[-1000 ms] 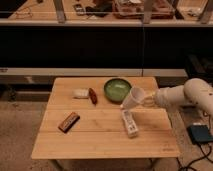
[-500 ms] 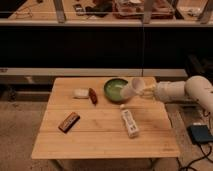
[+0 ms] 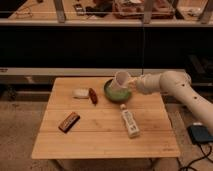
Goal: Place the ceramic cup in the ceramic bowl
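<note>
The pincer [image 3: 133, 83], clamped shut on the cup [image 3: 121, 79], holds it tilted over the bowl's [image 3: 106, 90] rear half; whether cup and bowl touch I cannot tell. To finish well, I would bring the cup over the bowl's middle, turn it base-down, and lower it until it rests inside before letting go. Released at this tilt, it could roll over the rim onto the desk [image 3: 100, 137]. The bottle [image 3: 130, 123] in front of the bowl looks clear of the path.
</note>
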{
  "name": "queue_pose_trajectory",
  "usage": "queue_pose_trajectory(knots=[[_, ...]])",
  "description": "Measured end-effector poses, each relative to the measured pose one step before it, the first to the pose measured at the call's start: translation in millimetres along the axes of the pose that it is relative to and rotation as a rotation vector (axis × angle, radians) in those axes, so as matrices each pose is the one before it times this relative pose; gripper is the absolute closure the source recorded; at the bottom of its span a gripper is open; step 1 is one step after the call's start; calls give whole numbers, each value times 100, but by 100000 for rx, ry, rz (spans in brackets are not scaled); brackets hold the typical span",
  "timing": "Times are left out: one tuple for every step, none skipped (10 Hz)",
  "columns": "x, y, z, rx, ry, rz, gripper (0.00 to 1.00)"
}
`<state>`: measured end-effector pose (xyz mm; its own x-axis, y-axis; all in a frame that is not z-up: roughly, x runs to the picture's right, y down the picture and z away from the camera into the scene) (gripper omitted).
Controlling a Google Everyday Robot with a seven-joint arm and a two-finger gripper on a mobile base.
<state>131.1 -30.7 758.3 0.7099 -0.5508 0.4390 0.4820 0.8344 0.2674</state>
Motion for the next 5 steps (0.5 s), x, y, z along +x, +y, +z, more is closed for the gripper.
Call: queue_pose_trajectory(knots=[[345, -426, 431, -1835, 2214, -1353, 100], [214, 19, 868, -3807, 1157, -1103, 100], [-153, -64, 813, -3462, -935, -1286, 100], [-327, -146, 769, -3286, -1914, -1525, 100], [-385, -560, 1012, -4400, -3560, -3513, 100]])
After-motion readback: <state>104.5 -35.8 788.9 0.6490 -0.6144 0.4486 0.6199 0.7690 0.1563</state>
